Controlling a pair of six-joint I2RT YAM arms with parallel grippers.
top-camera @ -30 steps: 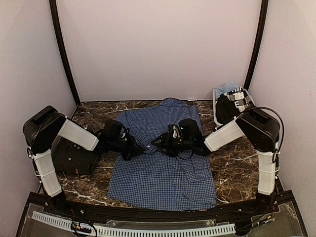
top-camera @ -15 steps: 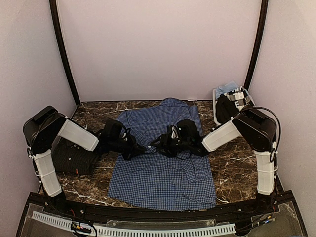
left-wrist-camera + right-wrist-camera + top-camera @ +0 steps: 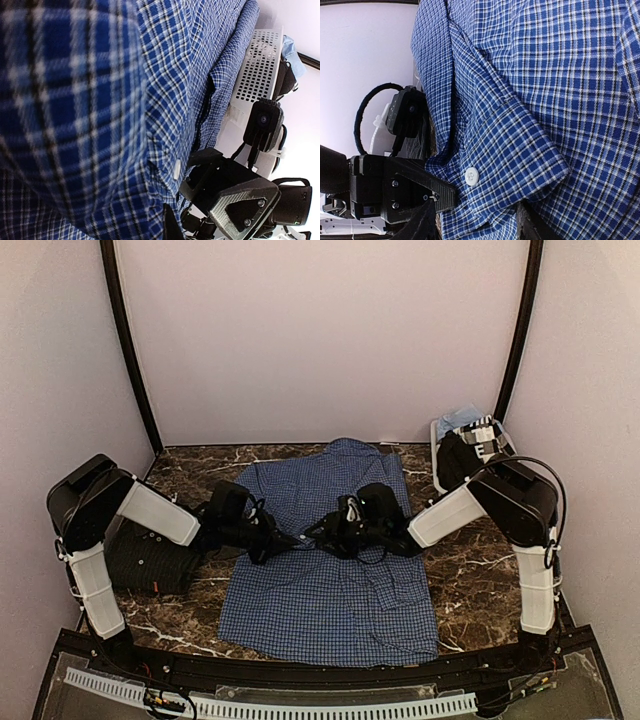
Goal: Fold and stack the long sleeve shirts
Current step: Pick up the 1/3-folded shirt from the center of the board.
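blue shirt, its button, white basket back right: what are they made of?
blue shirt: woven cloth, matte, likely cotton; the check weave and soft folds show. button: white, slightly glossy, probably plastic. basket: white rigid plastic by its look, with a perforated wall.

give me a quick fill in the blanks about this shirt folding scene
The left gripper and right gripper meet over the checked shirt, whose colour is ____.
The near-black shirt lies on the table's ____ side.
The white basket stands at the far ____ corner.
Missing words: blue, left, right.
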